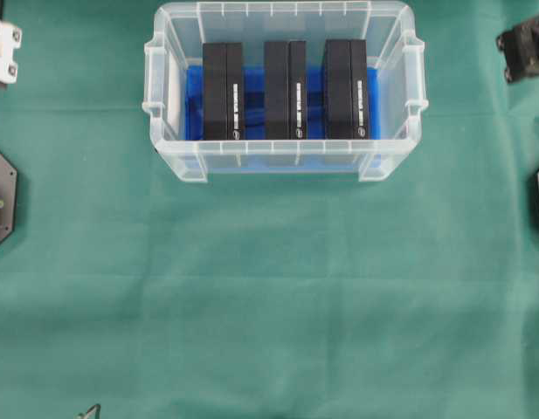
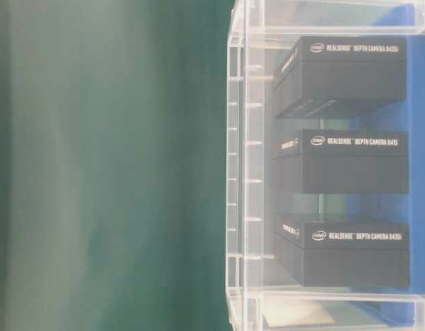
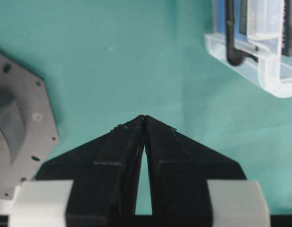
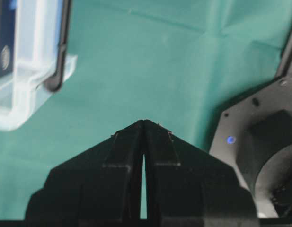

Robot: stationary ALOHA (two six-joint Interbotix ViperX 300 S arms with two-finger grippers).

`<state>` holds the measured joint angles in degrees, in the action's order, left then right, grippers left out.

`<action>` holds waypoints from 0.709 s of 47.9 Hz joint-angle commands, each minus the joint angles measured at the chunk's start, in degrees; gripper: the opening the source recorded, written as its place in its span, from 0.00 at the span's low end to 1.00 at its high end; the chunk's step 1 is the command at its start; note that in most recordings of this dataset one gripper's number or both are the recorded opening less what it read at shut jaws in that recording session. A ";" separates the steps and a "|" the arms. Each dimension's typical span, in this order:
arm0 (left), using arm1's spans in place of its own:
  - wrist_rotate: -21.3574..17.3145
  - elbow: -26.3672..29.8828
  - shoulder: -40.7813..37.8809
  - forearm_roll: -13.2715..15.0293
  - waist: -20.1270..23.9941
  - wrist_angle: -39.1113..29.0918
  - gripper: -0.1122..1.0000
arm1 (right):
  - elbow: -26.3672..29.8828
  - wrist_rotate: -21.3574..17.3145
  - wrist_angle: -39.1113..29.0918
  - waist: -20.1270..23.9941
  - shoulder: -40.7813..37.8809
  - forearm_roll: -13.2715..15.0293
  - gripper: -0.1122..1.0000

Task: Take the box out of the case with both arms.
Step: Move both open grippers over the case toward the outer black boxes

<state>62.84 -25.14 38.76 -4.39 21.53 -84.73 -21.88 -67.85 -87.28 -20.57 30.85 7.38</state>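
Clear case (image 1: 284,166) on green cloth (image 1: 269,297) holds three black boxes (image 1: 285,90) upright. Left gripper (image 3: 144,117) and right gripper (image 4: 144,121), both pressed together and empty, hover well apart from it at either side.

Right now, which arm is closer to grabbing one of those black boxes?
Neither clearly. The left gripper and right gripper both hover over green cloth outside the case, jaws shut. The task needs both anyway.
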 commanded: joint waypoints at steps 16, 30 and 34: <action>-6.77 1.49 -0.97 1.58 1.23 2.55 0.11 | 0.88 0.97 0.35 -1.05 -0.44 -0.26 0.11; -1.58 1.41 -2.99 1.67 1.14 2.55 0.38 | 0.26 0.70 0.35 -1.14 -0.44 -0.26 0.40; 0.35 1.05 -2.99 1.67 1.14 2.55 0.62 | 0.09 0.53 0.35 -1.14 -0.44 0.18 0.59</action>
<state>62.49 -24.70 35.68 -2.72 22.50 -82.44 -22.15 -67.15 -87.19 -21.62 29.97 7.21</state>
